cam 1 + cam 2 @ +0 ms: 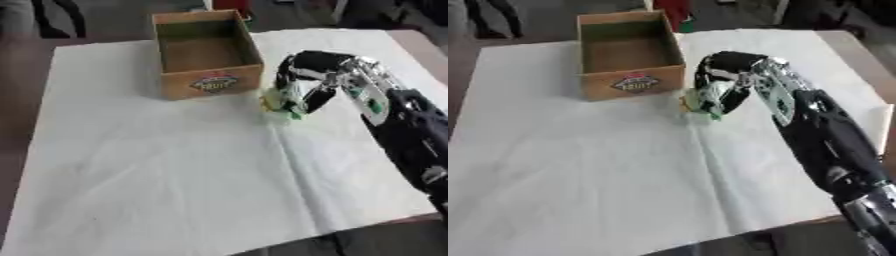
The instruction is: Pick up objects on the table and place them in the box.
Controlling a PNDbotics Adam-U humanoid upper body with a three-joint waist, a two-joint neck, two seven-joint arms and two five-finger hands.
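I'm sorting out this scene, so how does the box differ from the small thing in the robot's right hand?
The box is brown with a printed label; the small object is pale green and yellow. The box is far bigger. It stands free, while the right hand curls around the object. Both are over the white cloth.

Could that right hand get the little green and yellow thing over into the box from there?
Probably yes. The right hand is curled round the green and yellow thing just beside the box, whose top is open, and nothing stands between them.

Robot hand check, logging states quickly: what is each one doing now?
Right robot hand: closed on a small green and yellow object.
Left robot hand: not in view.
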